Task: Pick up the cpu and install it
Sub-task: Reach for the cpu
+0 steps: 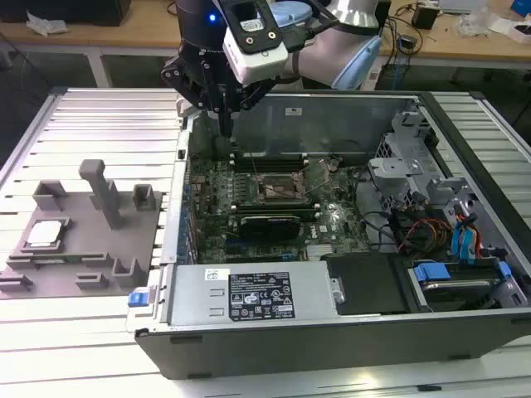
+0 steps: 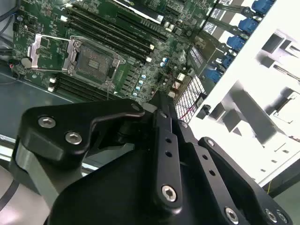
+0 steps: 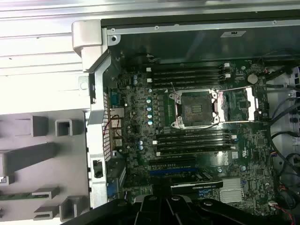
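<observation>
The gripper (image 1: 226, 123) is hovering closed and empty over the computer case (image 1: 332, 112). The cpu (image 1: 44, 234) is lying flat in the grey fixture (image 1: 93, 240) outside, presented for pickup. The socket (image 1: 278, 189) is standing open to receive it.

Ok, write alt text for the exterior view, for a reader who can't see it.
A robot arm's gripper, shut and empty, hangs over the far side of an open computer case, above its motherboard with the empty socket. The cpu lies on a grey fixture outside the case, at the exterior view's left.
</observation>
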Controlling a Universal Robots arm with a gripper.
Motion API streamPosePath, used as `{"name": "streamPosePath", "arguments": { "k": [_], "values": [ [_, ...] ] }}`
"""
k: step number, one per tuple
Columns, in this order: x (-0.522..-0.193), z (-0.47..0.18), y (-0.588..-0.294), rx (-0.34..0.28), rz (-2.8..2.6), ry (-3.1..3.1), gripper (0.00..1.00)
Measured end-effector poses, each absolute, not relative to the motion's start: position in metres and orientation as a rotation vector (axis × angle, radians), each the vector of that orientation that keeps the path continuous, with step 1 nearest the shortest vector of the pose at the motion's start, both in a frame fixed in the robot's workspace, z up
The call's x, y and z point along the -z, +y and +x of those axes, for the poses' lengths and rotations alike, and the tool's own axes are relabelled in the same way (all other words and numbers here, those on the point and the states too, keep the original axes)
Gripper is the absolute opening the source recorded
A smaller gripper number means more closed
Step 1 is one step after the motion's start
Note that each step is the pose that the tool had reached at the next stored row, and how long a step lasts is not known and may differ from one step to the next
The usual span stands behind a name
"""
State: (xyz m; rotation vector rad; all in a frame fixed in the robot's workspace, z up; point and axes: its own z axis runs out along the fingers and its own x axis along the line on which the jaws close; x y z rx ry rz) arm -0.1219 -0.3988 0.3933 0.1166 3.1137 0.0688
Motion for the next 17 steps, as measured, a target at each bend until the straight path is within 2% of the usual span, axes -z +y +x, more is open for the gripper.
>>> {"name": "streamPosePath", "arguments": {
  "k": [17],
  "values": [
    [-0.393, -0.133, -0.399, -0.069, 0.116, 3.113, 0.11]
  ]
}}
